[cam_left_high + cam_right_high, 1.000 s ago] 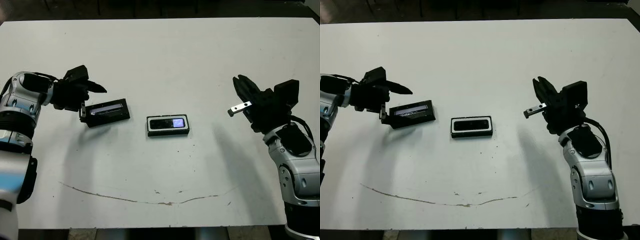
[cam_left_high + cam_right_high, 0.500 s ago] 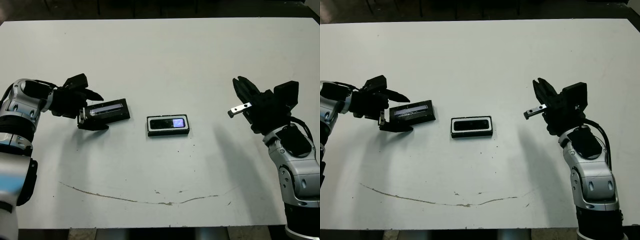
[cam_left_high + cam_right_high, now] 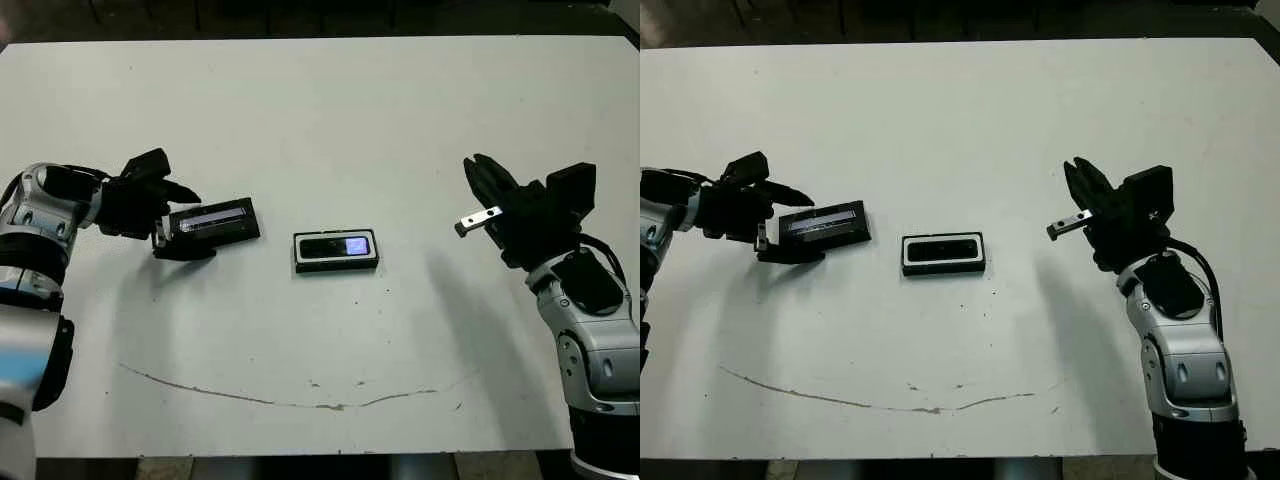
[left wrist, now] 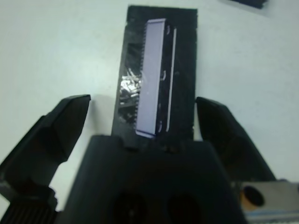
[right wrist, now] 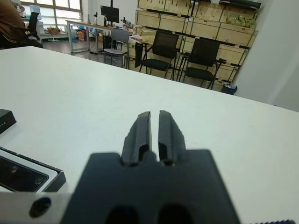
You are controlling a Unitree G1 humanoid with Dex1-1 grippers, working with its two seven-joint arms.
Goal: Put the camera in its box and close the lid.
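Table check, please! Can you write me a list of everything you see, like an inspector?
Surface: white table, thin brown scratch near the front.
Job's things: slim black bar-shaped camera lies inside the white-lined black box; flat black striped lid lies apart, box uncovered.
Clutter: nothing seen.
Grippers: left gripper open, straddling the lid's end; right gripper shut, empty.
Cables: black cable by the right wrist.
Surroundings: black chairs, wooden crates.

Glossy black lid (image 4: 159, 74), matt white table (image 3: 330, 110)
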